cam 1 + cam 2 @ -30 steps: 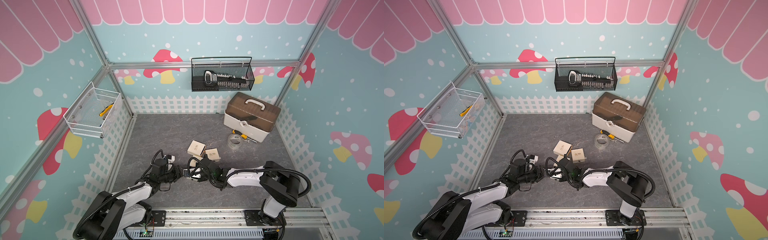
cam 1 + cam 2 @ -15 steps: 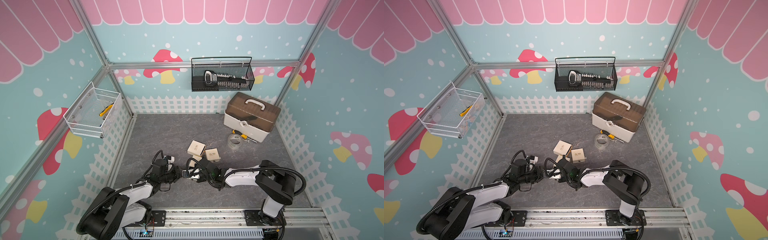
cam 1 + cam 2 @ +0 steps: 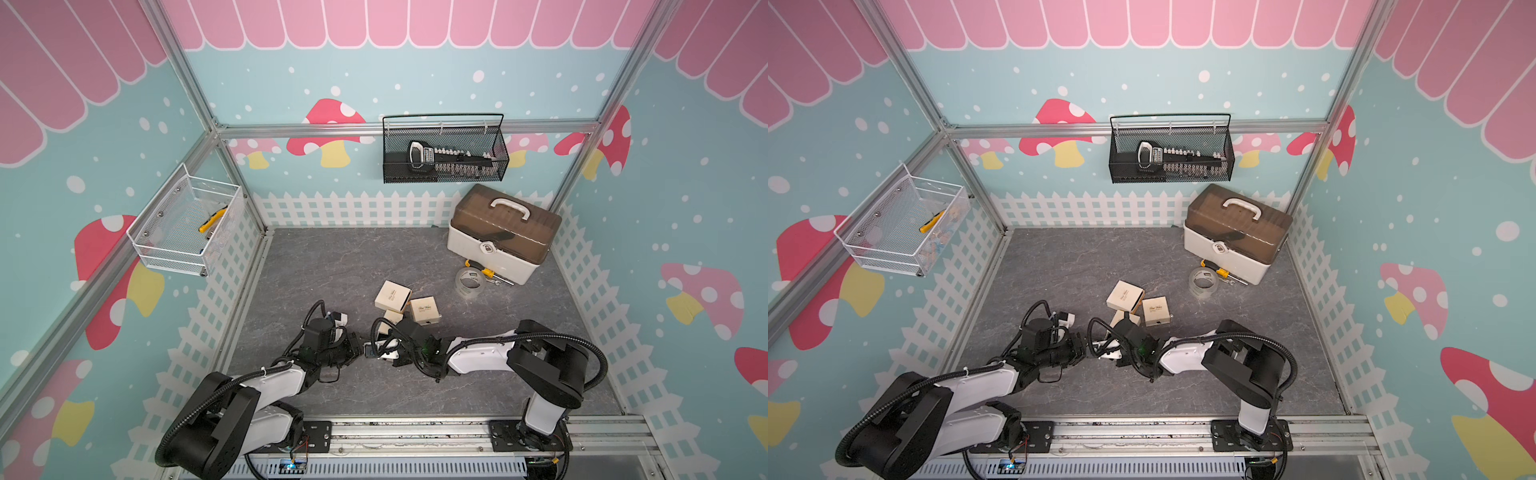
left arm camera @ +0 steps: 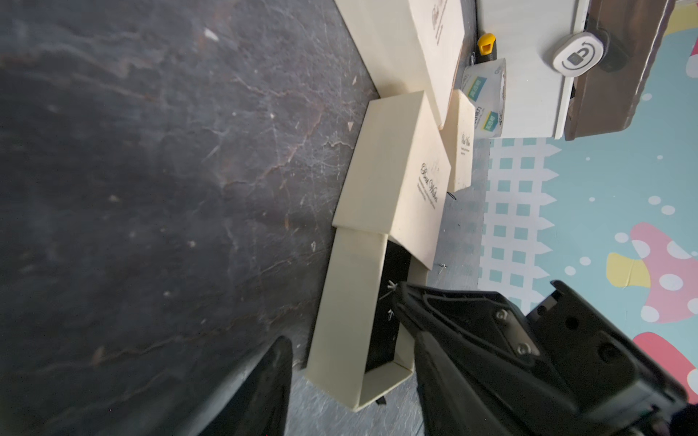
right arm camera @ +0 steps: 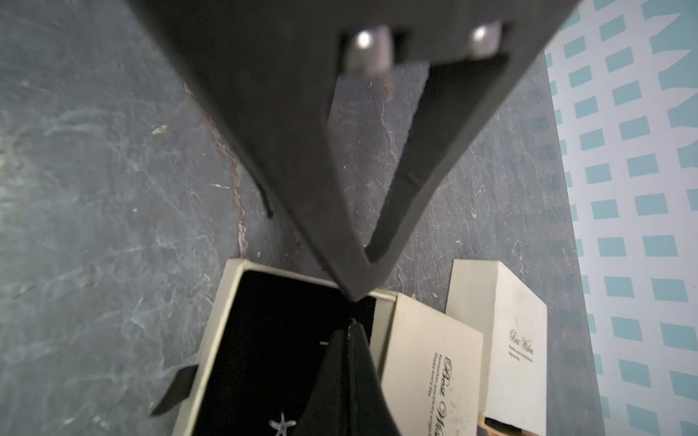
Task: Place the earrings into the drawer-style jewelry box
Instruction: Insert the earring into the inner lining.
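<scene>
well, the jewelry box (image 5: 426, 358) lies flat on the grey counter (image 4: 151, 188). its drawer (image 4: 349, 302) is slid out of the sleeve (image 4: 393, 177) along the box's long axis, so the end with the black pull tab (image 5: 175, 389) points away from the sleeve. the earrings (image 5: 281, 424) lie on the drawer's black lining. one shows as a flat star, too small to tell which way its post points.

the left tool (image 4: 340, 313) has its jaws partly apart, one on each side of the drawer. the right tool reaches over the lining and hides part of it. i cannot tell whether the left jaws press the drawer. the right tool (image 5: 351, 296) is closed to a point, with nothing seen between its jaws. its tip is over the drawer's lining near the sleeve mouth.

two more beige boxes (image 3: 392, 295) crowd the sleeve's far end. beyond them sit a tape roll (image 3: 471, 283) and a white tool case (image 3: 515, 268). in both top views the arms cover most of the drawer.
</scene>
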Motion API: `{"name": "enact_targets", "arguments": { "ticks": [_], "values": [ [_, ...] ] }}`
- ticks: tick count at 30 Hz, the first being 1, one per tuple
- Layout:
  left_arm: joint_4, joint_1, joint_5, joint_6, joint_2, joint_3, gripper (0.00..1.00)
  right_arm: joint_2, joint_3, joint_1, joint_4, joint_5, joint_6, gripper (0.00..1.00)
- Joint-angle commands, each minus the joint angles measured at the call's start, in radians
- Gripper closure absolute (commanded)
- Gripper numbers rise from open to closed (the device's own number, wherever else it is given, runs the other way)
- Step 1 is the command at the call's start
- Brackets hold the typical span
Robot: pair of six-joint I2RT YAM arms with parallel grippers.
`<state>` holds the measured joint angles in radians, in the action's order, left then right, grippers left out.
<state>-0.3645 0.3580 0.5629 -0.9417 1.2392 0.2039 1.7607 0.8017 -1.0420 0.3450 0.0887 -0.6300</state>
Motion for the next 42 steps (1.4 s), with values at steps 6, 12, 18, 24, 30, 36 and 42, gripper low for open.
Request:
{"name": "enact_targets", "arguments": {
  "ticks": [6,12,18,24,30,36,42],
  "values": [
    [-0.034,-0.007,0.021,0.009,0.028,0.012,0.47,0.023,0.026,-0.011,-0.008,0.001,-0.035,1.00],
    [-0.029,-0.006,0.019,0.011,0.029,0.015,0.47,0.026,0.025,-0.016,-0.026,0.011,-0.052,1.00],
    [-0.027,-0.007,0.019,0.014,0.030,0.020,0.47,0.029,0.024,-0.021,-0.043,0.016,-0.068,1.00],
    [-0.022,-0.006,0.016,0.018,0.029,0.021,0.47,0.033,0.022,-0.027,-0.057,0.017,-0.075,1.00],
    [-0.009,-0.007,0.013,0.027,0.026,0.028,0.47,0.033,0.022,-0.030,-0.073,0.016,-0.082,1.00],
    [0.002,-0.006,0.012,0.035,0.029,0.038,0.47,0.028,0.022,-0.033,-0.100,0.000,-0.088,1.00],
    [0.005,-0.007,0.012,0.039,0.030,0.042,0.47,0.027,0.022,-0.032,-0.119,-0.010,-0.089,1.00]
  ]
}}
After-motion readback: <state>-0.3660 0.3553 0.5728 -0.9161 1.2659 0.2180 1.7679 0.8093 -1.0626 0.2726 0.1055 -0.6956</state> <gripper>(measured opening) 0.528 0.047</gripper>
